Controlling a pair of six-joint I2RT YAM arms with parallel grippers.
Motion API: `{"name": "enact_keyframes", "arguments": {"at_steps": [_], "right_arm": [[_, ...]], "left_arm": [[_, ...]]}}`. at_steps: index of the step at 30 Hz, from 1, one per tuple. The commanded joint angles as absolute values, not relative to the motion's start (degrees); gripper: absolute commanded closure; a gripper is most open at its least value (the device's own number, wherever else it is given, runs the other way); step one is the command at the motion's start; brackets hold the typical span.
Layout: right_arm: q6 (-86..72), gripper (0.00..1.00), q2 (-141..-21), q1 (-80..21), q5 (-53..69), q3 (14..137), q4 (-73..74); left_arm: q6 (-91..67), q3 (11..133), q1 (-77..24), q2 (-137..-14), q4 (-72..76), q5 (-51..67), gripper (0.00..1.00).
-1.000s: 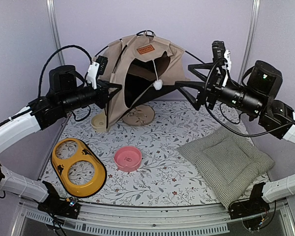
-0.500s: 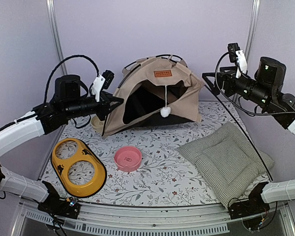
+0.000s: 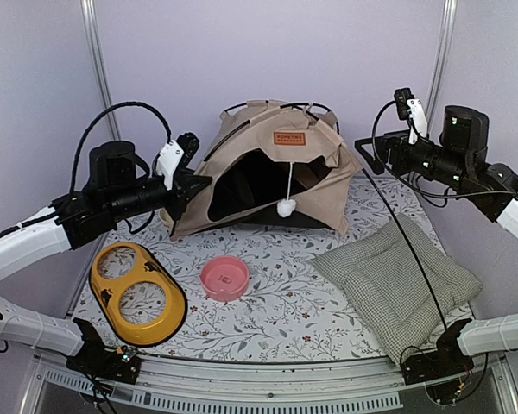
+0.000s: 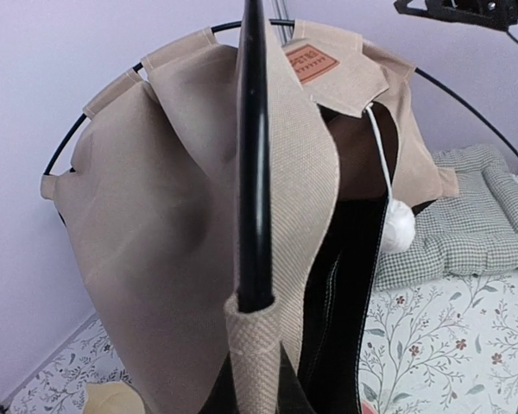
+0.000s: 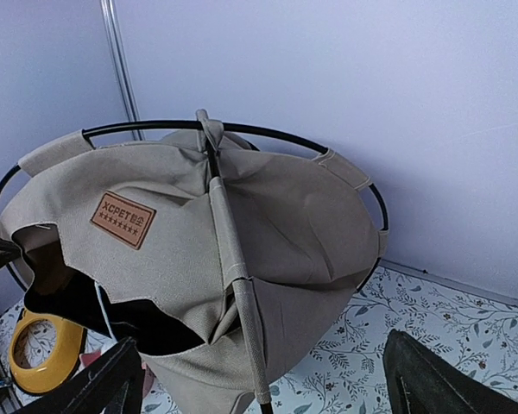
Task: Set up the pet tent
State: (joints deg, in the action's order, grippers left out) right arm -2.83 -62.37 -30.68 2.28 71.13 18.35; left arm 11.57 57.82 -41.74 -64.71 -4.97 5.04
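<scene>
The pet tent [image 3: 268,168] is held up in the air over the back of the mat, beige with black poles, its dark opening facing forward. Its orange-brown label [image 3: 290,138] and white pompom [image 3: 286,208] show in front. My left gripper [image 3: 200,184] is shut on the tent's left front corner. In the left wrist view the black pole [image 4: 254,172] runs into a beige sleeve [image 4: 257,341], and fabric hides my fingers. My right gripper [image 3: 366,156] is open just right of the tent with nothing in it. In the right wrist view its fingertips [image 5: 95,388] frame the tent [image 5: 285,224].
A green-checked cushion [image 3: 397,280] lies at the right front. A pink bowl [image 3: 224,278] sits mid-mat and a yellow two-hole bowl stand [image 3: 138,293] at the left front. A thin black tent pole slants down from the tent's right corner across the cushion.
The tent swung from tilted to upright and still hangs above the mat, covering the flat dish behind. The right arm drew back to the right, open throughout. The left gripper kept its hold.
</scene>
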Motion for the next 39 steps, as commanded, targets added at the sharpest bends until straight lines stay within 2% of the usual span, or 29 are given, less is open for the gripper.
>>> {"name": "enact_keyframes", "arguments": {"at_steps": [1,9,21,31,39], "right_arm": [[-3.78,0.02,-62.88,-30.32,4.60,70.94,20.21],[-3.65,0.03,-62.79,-30.22,3.19,71.50,23.02],[-3.07,0.04,-65.05,-30.15,8.08,72.77,23.28],[-2.85,0.04,-64.78,-30.16,8.78,72.00,24.59],[-4.03,0.08,-63.95,-30.15,16.54,67.46,24.78]], "left_arm": [[16.31,56.44,-43.79,-62.06,3.82,-2.94,1.00],[21.37,56.10,-43.62,-60.86,6.96,-8.75,1.00],[24.45,55.85,-43.05,-59.34,8.59,-11.43,1.00],[22.70,59.29,-32.82,-59.67,6.55,-1.19,1.00],[23.37,61.19,-27.76,-61.03,4.22,0.74,1.00]]}}
